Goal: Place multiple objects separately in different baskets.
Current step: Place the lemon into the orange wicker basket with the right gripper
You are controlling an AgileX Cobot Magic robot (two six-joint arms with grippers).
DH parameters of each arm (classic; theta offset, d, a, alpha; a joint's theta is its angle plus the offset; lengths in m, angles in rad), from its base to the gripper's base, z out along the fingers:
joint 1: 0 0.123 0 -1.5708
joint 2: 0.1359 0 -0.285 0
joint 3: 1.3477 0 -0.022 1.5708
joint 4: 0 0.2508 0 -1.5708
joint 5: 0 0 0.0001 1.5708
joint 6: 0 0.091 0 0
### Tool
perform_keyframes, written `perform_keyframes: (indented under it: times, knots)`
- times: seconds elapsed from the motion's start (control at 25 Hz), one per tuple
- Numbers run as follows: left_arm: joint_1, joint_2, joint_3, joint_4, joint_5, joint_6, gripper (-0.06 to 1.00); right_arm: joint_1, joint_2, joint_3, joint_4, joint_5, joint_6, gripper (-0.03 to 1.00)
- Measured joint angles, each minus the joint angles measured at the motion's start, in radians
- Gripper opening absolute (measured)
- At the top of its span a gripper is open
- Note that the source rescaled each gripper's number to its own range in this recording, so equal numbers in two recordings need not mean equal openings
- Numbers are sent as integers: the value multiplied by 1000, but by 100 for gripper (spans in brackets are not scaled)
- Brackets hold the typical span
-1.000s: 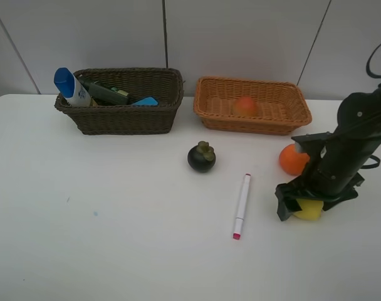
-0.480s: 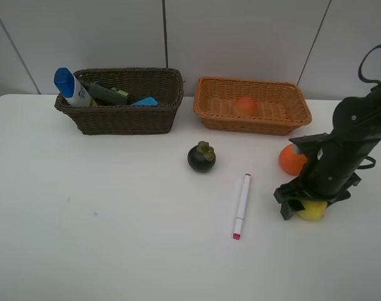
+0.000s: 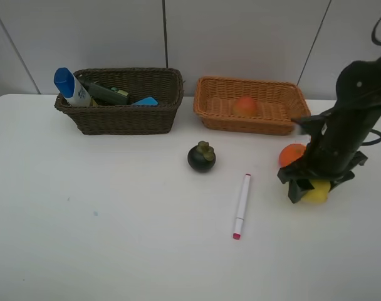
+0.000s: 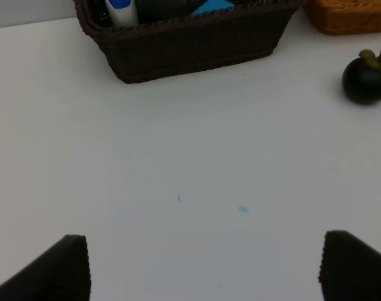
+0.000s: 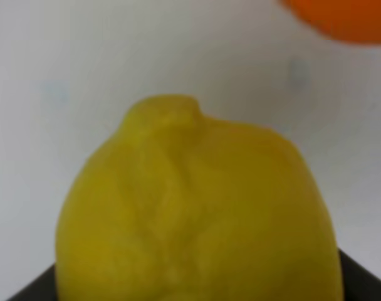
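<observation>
My right gripper (image 3: 312, 186) is shut on the yellow lemon (image 3: 318, 190), which fills the right wrist view (image 5: 197, 213). The orange (image 3: 291, 154) lies just beside it on the table. A mangosteen (image 3: 202, 157) and a white pink-tipped marker (image 3: 241, 205) lie mid-table. The light orange-tan basket (image 3: 253, 123) holds a red-orange fruit (image 3: 245, 105). The dark brown basket (image 3: 123, 118) holds a white bottle with a blue cap (image 3: 68, 86) and a dark box bottle (image 3: 104, 93). My left gripper (image 4: 203, 269) is open over bare table, well short of the dark basket (image 4: 190, 50).
The white table runs back to a tiled wall right behind both baskets. A small light-blue piece (image 3: 145, 101) shows inside the dark basket. The mangosteen (image 4: 366, 78) also shows in the left wrist view, beside a corner of the tan basket (image 4: 350, 15).
The right gripper closed on the lemon and carried it up and back toward the orange. The left gripper has not moved.
</observation>
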Motion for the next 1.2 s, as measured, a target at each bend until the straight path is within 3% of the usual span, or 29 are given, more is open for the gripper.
perform_keyframes:
  times: [0.28, 0.76, 0.96, 1.2]
  knots:
    - [0, 0, 0, 0, 0, 0, 84, -48, 29, -355, 10, 163, 0, 58]
    - [0, 0, 0, 0, 0, 0, 84, -94, 461, -964, -28, 198, 38, 59]
    - [0, 0, 0, 0, 0, 0, 84, -94, 508, -1031, -88, 209, 75, 93]
    - [0, 0, 0, 0, 0, 0, 84, -94, 506, -1034, -85, 294, 99, 100]
